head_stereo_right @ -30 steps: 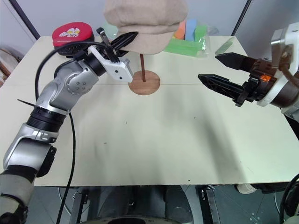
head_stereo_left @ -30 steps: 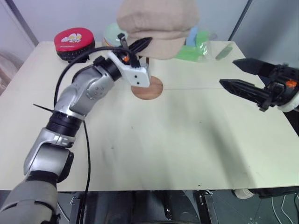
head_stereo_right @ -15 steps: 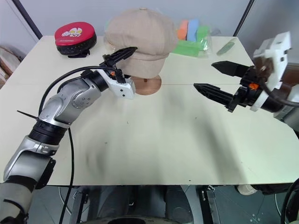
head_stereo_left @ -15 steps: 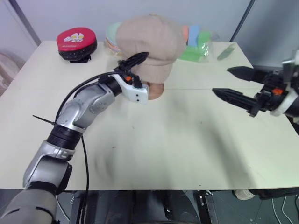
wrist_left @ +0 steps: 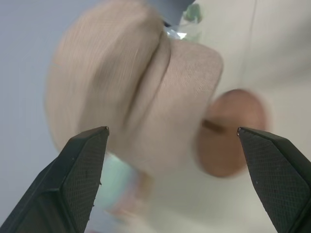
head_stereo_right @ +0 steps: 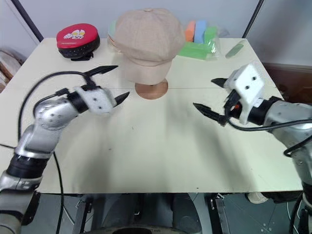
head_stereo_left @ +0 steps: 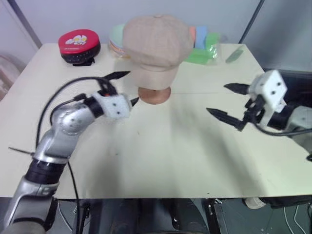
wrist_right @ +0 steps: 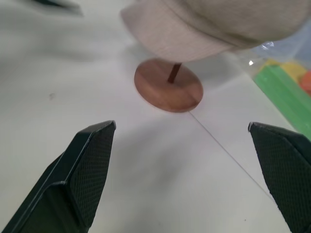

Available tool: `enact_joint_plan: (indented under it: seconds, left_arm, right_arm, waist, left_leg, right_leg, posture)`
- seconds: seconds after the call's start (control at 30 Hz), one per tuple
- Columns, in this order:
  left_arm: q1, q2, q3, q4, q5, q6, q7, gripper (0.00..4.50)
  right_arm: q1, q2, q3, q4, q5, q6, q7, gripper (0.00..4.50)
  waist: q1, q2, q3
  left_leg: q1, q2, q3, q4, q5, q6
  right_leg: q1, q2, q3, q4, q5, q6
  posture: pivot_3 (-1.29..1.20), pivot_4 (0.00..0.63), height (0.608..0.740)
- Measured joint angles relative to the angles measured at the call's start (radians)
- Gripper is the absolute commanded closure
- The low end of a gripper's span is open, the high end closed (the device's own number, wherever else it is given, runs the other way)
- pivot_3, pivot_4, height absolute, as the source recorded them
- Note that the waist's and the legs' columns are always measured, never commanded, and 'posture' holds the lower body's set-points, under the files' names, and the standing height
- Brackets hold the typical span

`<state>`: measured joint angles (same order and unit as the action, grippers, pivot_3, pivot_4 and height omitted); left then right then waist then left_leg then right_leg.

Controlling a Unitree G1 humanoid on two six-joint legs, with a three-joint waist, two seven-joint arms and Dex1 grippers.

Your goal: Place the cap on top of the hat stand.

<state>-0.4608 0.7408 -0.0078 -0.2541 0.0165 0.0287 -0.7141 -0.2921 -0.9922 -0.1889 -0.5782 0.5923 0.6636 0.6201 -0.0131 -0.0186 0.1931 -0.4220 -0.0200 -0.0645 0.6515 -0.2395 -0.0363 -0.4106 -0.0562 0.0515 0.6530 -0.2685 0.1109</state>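
Left gripper [head_stereo_right: 108,84]: fingers spread wide, holding nothing, hovering just left of the hat stand's base and apart from the cap.
Right gripper [head_stereo_right: 210,96]: fingers likewise wide apart, empty, over bare tabletop to the right of the stand.
Cap [head_stereo_right: 145,41]: beige-tan fabric, puffy panelled crown with top button, seated on top of the hat stand, brim hanging low toward the robot.
Hat stand [head_stereo_right: 151,89]: brown wood; round base disc flat on the table, thin rod visible under the brim in the right wrist view.
Table [head_stereo_right: 161,156]: pale cream top with a fine seam line running across it level with the stand's base.
Red-topped round black case [head_stereo_right: 78,40]: far left corner.
Green, blue and orange items in clear wrapping [head_stereo_right: 200,41]: far edge, behind the cap.
Room: plain grey wall behind; dark slanted poles at both far corners.
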Motion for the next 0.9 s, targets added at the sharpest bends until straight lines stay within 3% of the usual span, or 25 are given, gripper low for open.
enact_joint_plan:
  seconds: [0.1, 0.23, 0.4, 0.47, 0.53, 0.63, 0.8, 0.9]
  left_arm:
    - [0.049, 0.119, 0.135, -0.082, -0.289, 0.270, -0.172, 0.06]
    - [0.052, 0.219, 0.279, -0.068, -0.609, 0.606, -0.292, 0.06]
    - [0.010, 0.313, 0.371, 0.008, -0.778, 0.774, -0.378, 0.06]
    - [-0.016, 0.317, 0.379, 0.030, -0.802, 0.795, -0.376, 0.06]
    - [-0.051, 0.309, 0.390, 0.066, -0.814, 0.815, -0.331, 0.06]
    - [-0.036, 0.307, 0.419, 0.084, -0.810, 0.809, -0.302, 0.06]
    - [0.037, 0.310, 0.431, 0.088, -0.767, 0.750, -0.306, 0.06]
    - [0.040, 0.337, 0.437, 0.116, -0.746, 0.713, -0.332, 0.06]
  right_arm:
    - [-0.010, 0.024, 0.095, -0.010, -0.122, -0.062, -0.031, 0.00]
    - [-0.084, 0.126, 0.282, 0.037, -0.405, -0.208, -0.147, 0.00]
    - [-0.195, 0.306, 0.547, 0.223, -0.797, -0.425, -0.307, 0.00]
    - [-0.204, 0.375, 0.593, 0.281, -0.854, -0.465, -0.328, 0.00]
    - [-0.193, 0.413, 0.582, 0.284, -0.839, -0.464, -0.309, 0.00]
    - [-0.150, 0.358, 0.468, 0.247, -0.760, -0.459, -0.225, 0.00]
    - [-0.109, 0.210, 0.091, 0.220, -0.333, -0.257, 0.075, 0.00]
    - [-0.148, 0.103, -0.041, 0.243, -0.103, -0.096, 0.244, 0.00]
  waist:
    - [-0.004, 0.001, 0.000]
    - [-0.008, 0.000, 0.000]
    - [-0.011, 0.000, 0.000]
    - [-0.004, 0.000, 0.001]
    - [0.001, 0.000, 0.001]
    - [0.003, 0.000, 0.001]
    - [-0.001, 0.000, 0.001]
    - [-0.008, 0.000, 0.001]
  left_leg:
    - [0.003, 0.000, 0.001, -0.001, 0.000, 0.000]
    - [0.006, 0.000, 0.001, -0.001, 0.000, 0.000]
    - [0.007, -0.001, 0.002, -0.002, 0.000, -0.001]
    - [0.007, 0.000, 0.000, -0.003, 0.001, -0.001]
    - [0.006, 0.000, 0.000, -0.002, 0.001, -0.001]
    - [0.006, -0.001, 0.000, -0.002, 0.001, -0.001]
    - [0.010, 0.000, 0.001, -0.004, 0.000, -0.001]
    - [0.012, 0.001, 0.002, -0.006, 0.000, -0.001]
  right_leg:
    - [0.002, 0.000, 0.000, 0.000, 0.000, 0.000]
    - [0.003, 0.001, 0.000, 0.000, 0.000, 0.000]
    - [0.003, 0.003, 0.001, 0.000, 0.000, 0.000]
    - [0.003, 0.003, 0.001, 0.001, 0.000, -0.001]
    - [0.004, 0.003, 0.001, 0.001, 0.000, -0.001]
    - [0.005, 0.000, 0.001, 0.000, 0.000, -0.001]
    - [0.008, 0.000, 0.001, -0.001, 0.000, -0.001]
    - [0.008, 0.001, 0.001, -0.001, 0.000, -0.001]
  posture:
    - [0.00, 0.150, 0.740]
    - [0.00, 0.150, 0.740]
    - [0.00, 0.150, 0.740]
    - [0.00, 0.150, 0.740]
    - [0.00, 0.150, 0.740]
    - [0.00, 0.150, 0.740]
    - [0.00, 0.150, 0.740]
    - [0.00, 0.150, 0.740]
